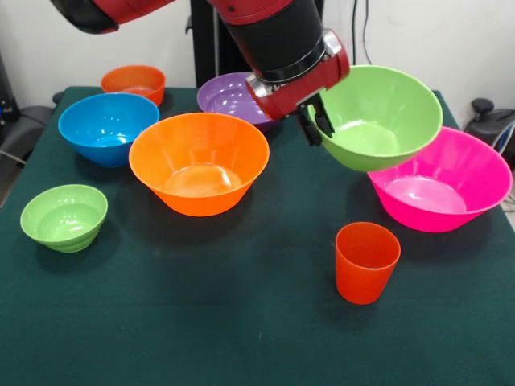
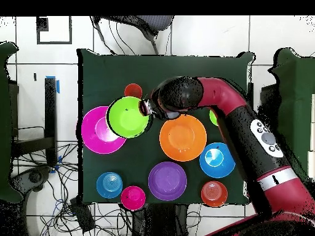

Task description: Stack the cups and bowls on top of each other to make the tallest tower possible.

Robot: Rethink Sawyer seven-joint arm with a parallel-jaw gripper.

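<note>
My gripper [image 1: 316, 122] is shut on the rim of a medium green bowl [image 1: 378, 117], holding it tilted in the air. In the overhead view the gripper [image 2: 145, 107] sits at the right edge of this green bowl [image 2: 128, 117], which overlaps the big pink bowl [image 2: 98, 130]. The pink bowl [image 1: 442, 181] rests on the table just below and beside it. The orange-red cup [image 1: 366, 261] stands upright alone, also seen from above as the cup [image 2: 133, 91]. A large orange bowl [image 1: 199, 161] sits mid-table. No tower is in view; each bowl stands apart.
A blue bowl [image 1: 107, 127], a purple bowl [image 1: 229, 96], a small orange bowl [image 1: 133, 83] and a small green bowl [image 1: 64, 217] are spread over the green table [image 1: 241, 322]. From above, a small blue bowl [image 2: 109, 184] and a small magenta bowl [image 2: 133, 197] show too.
</note>
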